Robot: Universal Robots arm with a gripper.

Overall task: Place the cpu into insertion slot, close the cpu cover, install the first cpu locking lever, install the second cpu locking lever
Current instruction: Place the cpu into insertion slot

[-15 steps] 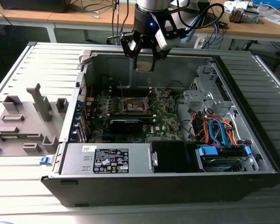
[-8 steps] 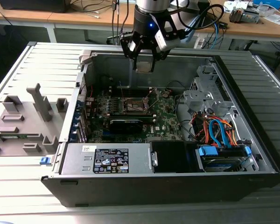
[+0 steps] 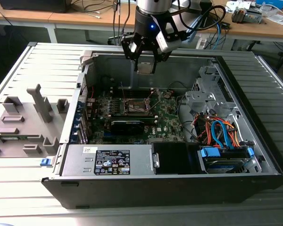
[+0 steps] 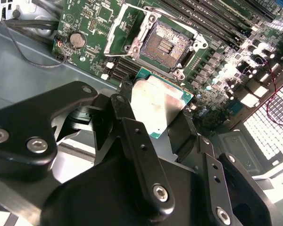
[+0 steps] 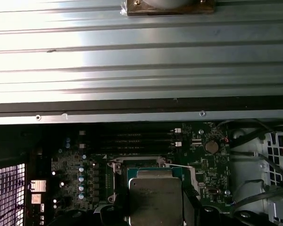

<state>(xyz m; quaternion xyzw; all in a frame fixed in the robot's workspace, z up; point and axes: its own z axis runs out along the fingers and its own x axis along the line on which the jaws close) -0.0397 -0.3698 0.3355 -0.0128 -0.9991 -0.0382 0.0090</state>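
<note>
Cpu (image 4: pixel 156 100) clamped in tool (image 4: pixel 156 123), silvery top facing wrist cameras, above uncovered insertion slot (image 4: pixel 166 45)

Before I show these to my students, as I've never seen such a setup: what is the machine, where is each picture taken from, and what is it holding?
The machine is a single robot arm ending in a black gripper. The exterior view comes from a camera off the arm and shows an open computer case lying on a grey ribbed table. Both wrist views come from cameras riding on the arm. The gripper is shut on the cpu, a flat silvery square chip, held in the air above the green motherboard. There the insertion slot shows its brownish contacts uncovered. A grey plastic fixture stands on the table at the exterior view's left.
</note>
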